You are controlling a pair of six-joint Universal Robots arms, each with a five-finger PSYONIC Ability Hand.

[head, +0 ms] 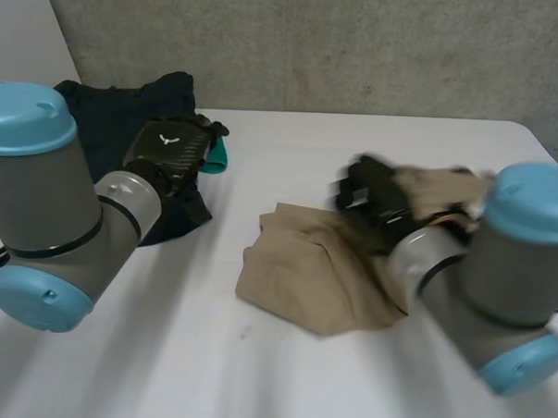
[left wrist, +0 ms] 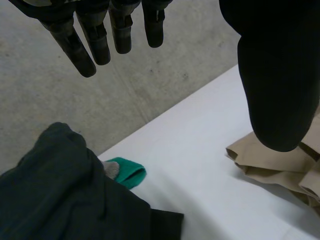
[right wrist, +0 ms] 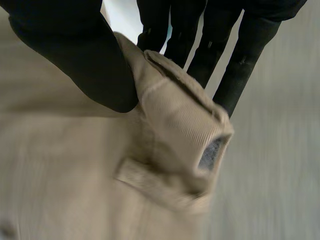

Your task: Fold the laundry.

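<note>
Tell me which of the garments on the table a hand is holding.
The tan garment: the right hand pinches it between thumb and fingers. The dark garment lies ungripped near the open left hand.

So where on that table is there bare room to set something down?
Free: the strip between the dark clothes and the tan garment, and the near side of the table. Crowded: around the right hand pinching that garment.

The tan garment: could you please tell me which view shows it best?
The head view: the tan garment lies crumpled there, nearly whole. The right wrist view shows an edge pinched in the right hand; the left wrist view, a corner.
</note>
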